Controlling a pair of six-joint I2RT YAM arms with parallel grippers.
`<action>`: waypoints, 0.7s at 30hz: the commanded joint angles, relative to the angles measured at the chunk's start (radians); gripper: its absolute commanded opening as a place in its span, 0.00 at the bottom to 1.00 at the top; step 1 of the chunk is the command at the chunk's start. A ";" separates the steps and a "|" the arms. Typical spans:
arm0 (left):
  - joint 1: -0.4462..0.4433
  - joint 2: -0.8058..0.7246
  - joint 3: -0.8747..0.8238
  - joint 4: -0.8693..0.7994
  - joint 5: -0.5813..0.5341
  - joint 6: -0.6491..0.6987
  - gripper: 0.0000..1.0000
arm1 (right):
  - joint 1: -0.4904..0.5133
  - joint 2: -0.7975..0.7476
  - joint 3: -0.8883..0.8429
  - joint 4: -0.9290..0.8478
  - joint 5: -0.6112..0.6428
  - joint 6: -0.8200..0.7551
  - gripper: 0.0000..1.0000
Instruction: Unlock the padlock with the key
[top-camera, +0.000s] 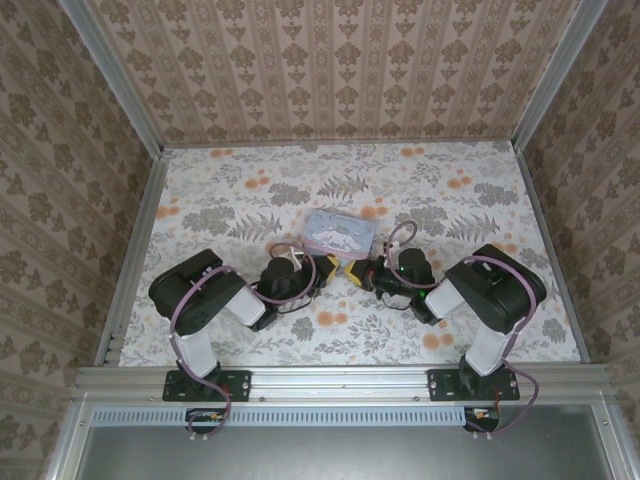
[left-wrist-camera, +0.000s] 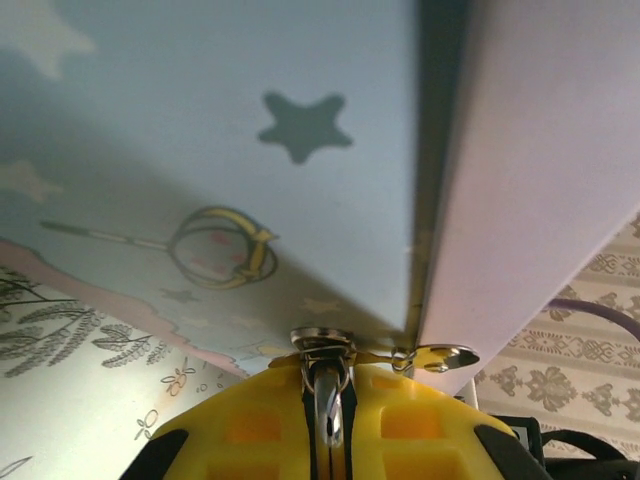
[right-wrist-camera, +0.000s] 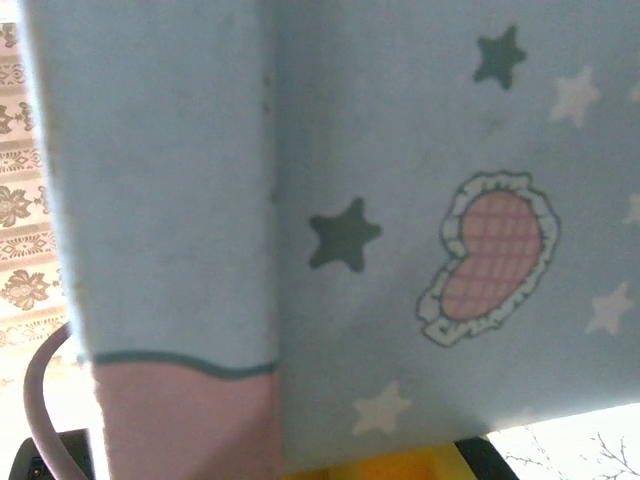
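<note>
At the near edge of the table, both arm bases are bolted to an aluminium rail, and the arms are folded inward so that the two grippers meet near the middle. The left gripper is seen closed. Its yellow fingers are pressed together on a small silvery metal piece, which is clamped upright in the slot between them. Whether this piece belongs to the padlock or to the key cannot be told. Further small metal parts are seen just above the fingers, touching the lower edge of the tin. The right gripper is drawn fully closed, tip to tip with the left one; what it holds, if anything, cannot be told.

Just beyond both grippers a pale blue rectangular tin is seen lying with its lid on, so its contents are hidden. Cartoon figures are printed on it. Dark and white stars, a rattle-like drawing and a frilled pink checked heart are made out on its sides, with a pink band along one edge. Any lettering is too small to be read. Purple cables are looped over each wrist. Farther off, the floral-printed table surface is bounded by walls papered in a damask pattern.
</note>
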 joint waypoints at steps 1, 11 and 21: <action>-0.034 -0.040 0.035 0.061 0.097 -0.007 0.00 | 0.015 0.036 0.035 0.091 0.041 0.019 0.00; -0.036 -0.051 0.006 0.061 0.091 0.011 0.00 | -0.061 -0.045 0.032 -0.099 -0.012 -0.250 0.00; -0.039 -0.049 0.012 0.060 0.081 0.021 0.00 | -0.006 -0.022 0.073 0.036 -0.044 -0.048 0.00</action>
